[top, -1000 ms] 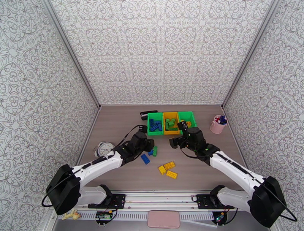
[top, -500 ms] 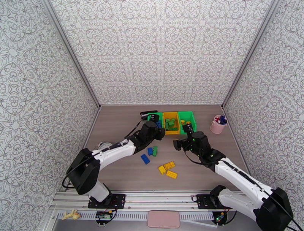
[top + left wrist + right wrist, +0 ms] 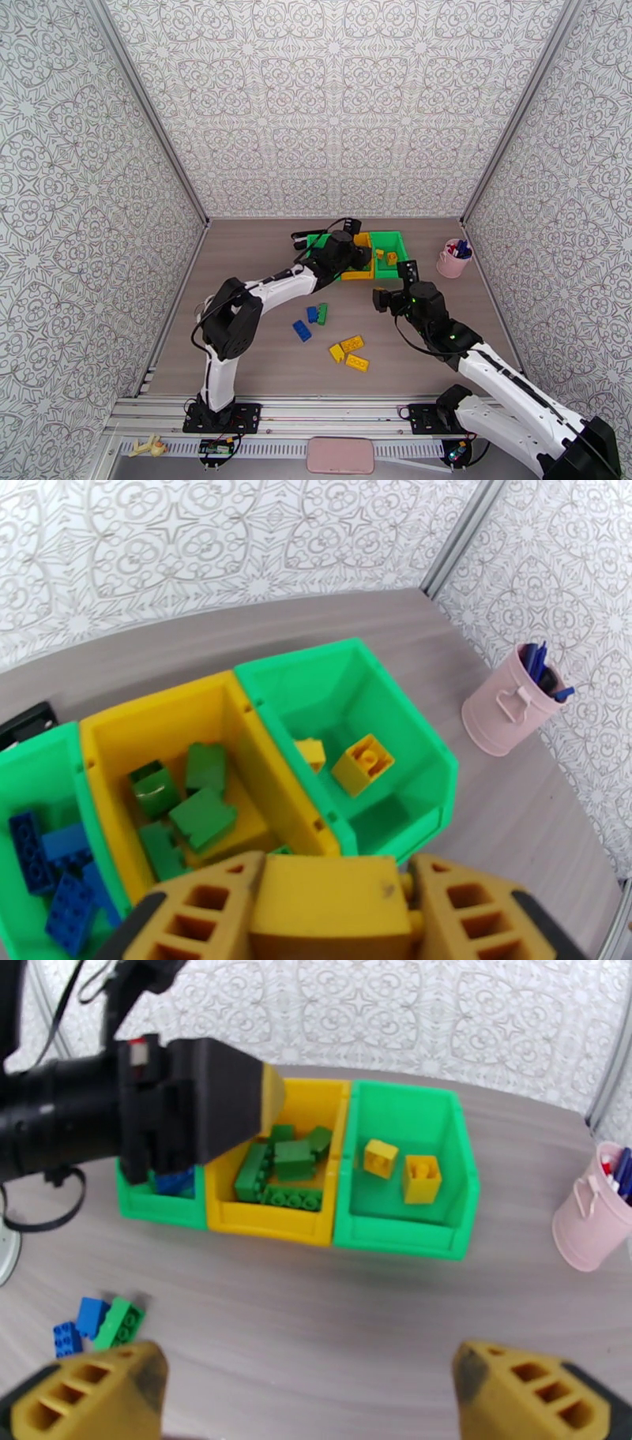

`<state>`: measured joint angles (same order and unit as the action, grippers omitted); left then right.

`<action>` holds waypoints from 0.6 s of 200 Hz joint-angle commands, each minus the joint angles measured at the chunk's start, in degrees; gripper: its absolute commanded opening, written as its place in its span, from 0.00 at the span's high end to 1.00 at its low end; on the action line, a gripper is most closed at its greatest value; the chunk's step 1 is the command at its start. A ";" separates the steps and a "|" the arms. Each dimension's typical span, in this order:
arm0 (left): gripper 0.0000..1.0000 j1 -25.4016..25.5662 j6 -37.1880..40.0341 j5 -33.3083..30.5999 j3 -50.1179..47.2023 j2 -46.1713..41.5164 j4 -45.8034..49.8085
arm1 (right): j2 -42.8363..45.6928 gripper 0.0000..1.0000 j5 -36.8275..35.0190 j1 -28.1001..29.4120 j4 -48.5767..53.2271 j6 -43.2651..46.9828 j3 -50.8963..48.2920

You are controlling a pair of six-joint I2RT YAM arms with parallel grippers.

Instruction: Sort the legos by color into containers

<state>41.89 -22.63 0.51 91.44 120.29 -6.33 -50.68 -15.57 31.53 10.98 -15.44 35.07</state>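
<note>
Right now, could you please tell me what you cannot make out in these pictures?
- Top view: left green bin, mostly covered by the left arm.
- Left wrist view: held yellow brick, cut off by the bottom edge.
- Right wrist view: blue bricks on the table, blurred.

We are looking at a lab test booth: patterned panels (image 3: 332, 103) wall the wooden table (image 3: 237, 245) on three sides, aluminium posts (image 3: 154, 118) rise from its far corners, and a mounting rail (image 3: 332, 408) lines its near edge.
</note>
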 commanded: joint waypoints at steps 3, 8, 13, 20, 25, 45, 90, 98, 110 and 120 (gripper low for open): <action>0.69 -0.66 -2.62 4.25 6.56 6.12 -1.92 | 2.01 0.01 -2.87 -0.40 0.97 -2.89 -2.07; 0.70 -0.67 -3.01 4.68 8.06 6.93 -1.84 | 2.24 0.01 -2.93 -0.42 0.99 -3.14 -2.34; 0.70 -0.72 -3.28 5.18 9.88 9.25 -1.36 | 2.41 0.01 -3.08 -0.46 1.05 -3.49 -2.69; 0.70 -0.69 -3.46 5.60 12.43 11.04 -0.39 | 2.67 0.01 -3.15 -0.43 1.06 -4.02 -3.05; 0.70 -0.67 -3.59 5.76 14.13 12.35 0.31 | 2.84 0.01 -3.15 -0.49 1.05 -4.33 -3.32; 0.70 -0.67 -3.97 6.34 20.45 16.76 2.34 | 3.60 0.02 -2.84 -0.43 1.12 -5.20 -4.11; 0.68 -0.80 -4.73 6.39 34.98 25.70 8.32 | 5.64 0.02 -3.15 -0.54 2.58 -5.56 -4.50; 0.67 -0.78 -4.96 6.43 36.82 26.90 9.20 | 6.08 0.02 -3.15 -0.59 2.93 -5.51 -4.59; 0.63 -0.88 -5.24 6.52 38.79 28.04 9.87 | 6.68 0.02 -3.06 -0.59 3.39 -5.43 -4.50; 0.56 -0.90 -5.22 6.81 39.35 28.09 10.00 | 7.12 0.02 -2.97 -0.55 3.82 -5.47 -4.51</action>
<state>41.45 -27.00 6.07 127.31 146.80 0.45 -45.01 -17.56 31.40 12.58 -20.16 31.16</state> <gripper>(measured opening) 0.440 0.981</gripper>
